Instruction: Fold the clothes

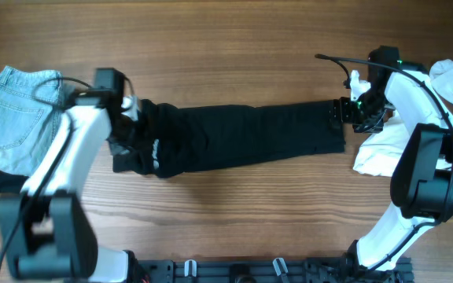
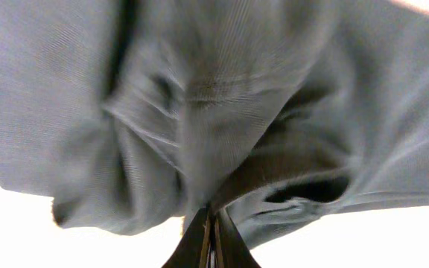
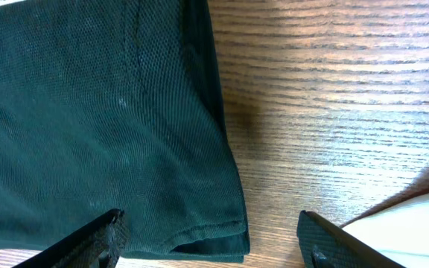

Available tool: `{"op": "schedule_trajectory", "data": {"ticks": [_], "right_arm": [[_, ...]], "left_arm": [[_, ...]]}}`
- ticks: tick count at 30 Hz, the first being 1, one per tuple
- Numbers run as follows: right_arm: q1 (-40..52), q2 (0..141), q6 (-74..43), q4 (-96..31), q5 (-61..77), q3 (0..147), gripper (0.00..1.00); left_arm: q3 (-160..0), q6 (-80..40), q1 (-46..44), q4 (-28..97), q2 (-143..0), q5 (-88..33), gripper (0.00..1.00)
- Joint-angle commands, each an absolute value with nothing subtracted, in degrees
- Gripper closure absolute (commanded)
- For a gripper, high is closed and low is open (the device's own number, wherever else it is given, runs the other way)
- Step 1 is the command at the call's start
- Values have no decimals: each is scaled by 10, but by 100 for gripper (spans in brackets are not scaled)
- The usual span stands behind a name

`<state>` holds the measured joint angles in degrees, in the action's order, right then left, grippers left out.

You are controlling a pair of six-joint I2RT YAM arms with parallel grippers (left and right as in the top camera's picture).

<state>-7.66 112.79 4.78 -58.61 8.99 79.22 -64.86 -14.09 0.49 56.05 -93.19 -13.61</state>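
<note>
Wood-grain table (image 1: 234, 47). I see the black garment (image 1: 250, 134) stretched lengthwise across its middle, bunched at the left end and flat at the right. Right wrist view resolves a fine piqué knit and stitched hem; overhead doesn't. Left gripper (image 2: 213, 227) pinches the bunched folds. Right gripper (image 3: 211, 238) is spread wide over the hem corner.

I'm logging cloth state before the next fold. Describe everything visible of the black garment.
The black garment is dark, fine-knit fabric lying as a long band across the wooden table: flat with a stitched hem at its right end, bunched and wrinkled at its left. The left gripper is shut on the bunched part; the right gripper is open at the hem corner.
</note>
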Motion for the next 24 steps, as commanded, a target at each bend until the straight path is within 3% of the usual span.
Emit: {"op": "schedule_trajectory", "data": {"ticks": [1,10,11,12,14,16,19,22,24], "right_arm": [[-76,1123,43,-581,102,788,22],[-76,1123,43,-578,102,788,21],[-76,1123,43,-578,102,788,21],[-76,1123,43,-579,102,788,21],[-76,1123,43,-579,102,788,21],[-76,1123,43,-579,102,788,21],[-76,1123,43,-579,102,788,21],[-76,1123,41,-579,102,788,21],[-76,1123,41,-579,102,788,21]], "left_arm": [[-669,-158,42,579,-839,-117,96],[-663,-159,22,576,-830,-110,96],[-661,-159,20,574,-833,-110,87],[-654,-159,20,569,-837,-108,60],[-625,-159,20,543,-848,-95,50],[-586,-159,20,505,-870,-95,47],[-562,-154,20,480,-910,-126,53],[-562,-148,20,459,-937,-128,96],[-573,-157,26,438,-927,-128,96]]}}
